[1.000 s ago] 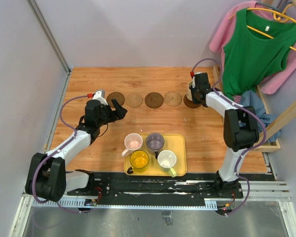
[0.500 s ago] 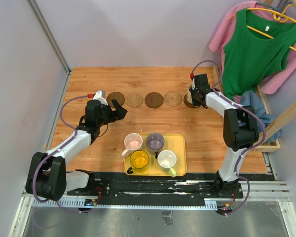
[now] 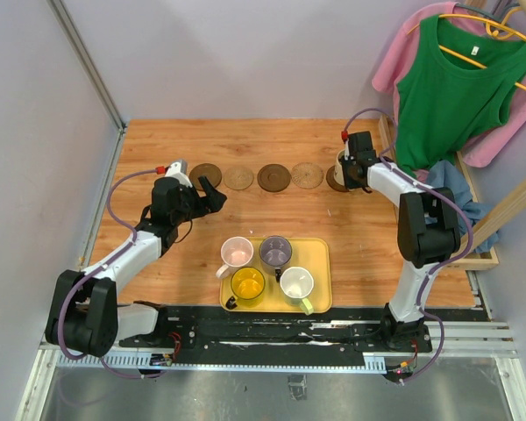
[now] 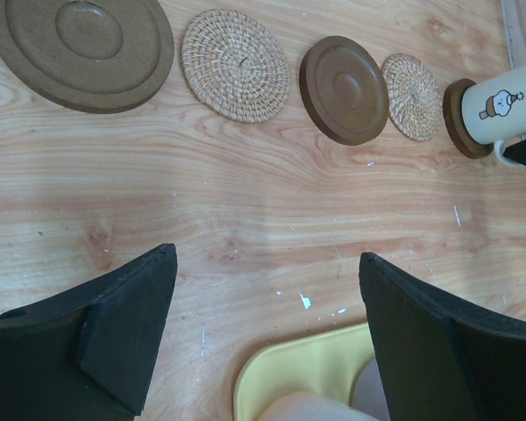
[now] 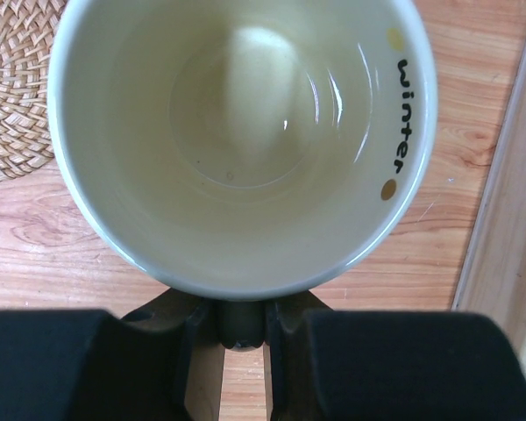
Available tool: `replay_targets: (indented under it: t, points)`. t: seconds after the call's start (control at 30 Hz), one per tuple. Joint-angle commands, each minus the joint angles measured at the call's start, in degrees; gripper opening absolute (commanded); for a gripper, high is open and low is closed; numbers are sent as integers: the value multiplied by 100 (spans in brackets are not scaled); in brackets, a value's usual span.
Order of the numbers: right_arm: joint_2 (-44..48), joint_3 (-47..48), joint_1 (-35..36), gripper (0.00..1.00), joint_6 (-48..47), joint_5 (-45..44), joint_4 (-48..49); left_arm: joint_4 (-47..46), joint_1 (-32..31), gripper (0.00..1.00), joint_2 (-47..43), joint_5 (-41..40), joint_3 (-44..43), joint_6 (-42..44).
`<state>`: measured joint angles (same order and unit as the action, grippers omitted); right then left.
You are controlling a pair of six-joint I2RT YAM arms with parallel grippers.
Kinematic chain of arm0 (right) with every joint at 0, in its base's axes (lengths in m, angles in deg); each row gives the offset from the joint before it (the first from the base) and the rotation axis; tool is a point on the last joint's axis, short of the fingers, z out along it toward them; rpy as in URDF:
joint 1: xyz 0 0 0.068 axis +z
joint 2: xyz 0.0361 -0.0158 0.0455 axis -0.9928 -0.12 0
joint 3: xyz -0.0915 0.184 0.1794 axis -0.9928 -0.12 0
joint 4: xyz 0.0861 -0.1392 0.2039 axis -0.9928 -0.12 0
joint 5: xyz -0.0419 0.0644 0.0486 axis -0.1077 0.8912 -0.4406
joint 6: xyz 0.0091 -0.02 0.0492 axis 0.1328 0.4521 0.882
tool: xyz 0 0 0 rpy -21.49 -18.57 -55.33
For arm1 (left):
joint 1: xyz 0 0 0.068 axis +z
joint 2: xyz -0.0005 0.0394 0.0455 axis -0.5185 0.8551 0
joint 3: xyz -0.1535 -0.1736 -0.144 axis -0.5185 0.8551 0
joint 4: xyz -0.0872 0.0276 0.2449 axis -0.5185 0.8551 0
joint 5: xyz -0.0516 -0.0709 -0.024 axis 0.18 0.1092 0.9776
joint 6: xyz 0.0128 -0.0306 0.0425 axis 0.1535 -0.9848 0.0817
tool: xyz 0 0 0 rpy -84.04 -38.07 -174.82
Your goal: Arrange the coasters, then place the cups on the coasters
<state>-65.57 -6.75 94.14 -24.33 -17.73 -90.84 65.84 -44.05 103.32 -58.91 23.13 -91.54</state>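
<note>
Wooden tabletop (image 3: 272, 140) lies under the right gripper (image 3: 349, 168), which pinches the cream cup (image 5: 241, 140) by its thin handle (image 5: 240, 320). Cup looks hard, smooth, breakable. Left gripper (image 4: 267, 307) stands wide, empty.

The wooden counter (image 3: 149, 145) carries a row of five coasters (image 3: 273, 177) across its far half, dark brown and woven tan alternating, well apart from the yellow tray (image 3: 321, 259) near its front edge.

Glossy, perhaps ceramic cup (image 5: 245, 132); 2 woven coasters (image 4: 235, 64)
</note>
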Motion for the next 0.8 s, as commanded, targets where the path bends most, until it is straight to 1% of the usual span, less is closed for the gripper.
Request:
replay_targets:
  t: [0.0, 0.33, 0.53, 0.6, 0.67, 0.77]
  points:
    - [-52, -23, -88, 2, 94, 64, 244, -196, 25, 88, 27, 54, -28, 6]
    - [-164, 49, -86, 2, 139, 156, 292, -219, 31, 88, 58, 64, -16, -3]
    - [-208, 43, -84, 4, 127, 182, 293, -233, 27, 88, 82, 62, -20, -1]
    - [-203, 47, -84, 7, 108, 175, 277, -248, 26, 88, 92, 62, -15, -10]
    - [-189, 50, -85, 13, 97, 148, 243, -250, 25, 88, 93, 71, -17, -20]
    - [-143, 35, -84, 28, 83, 161, 201, -258, 29, 88, 93, 81, -25, -27]
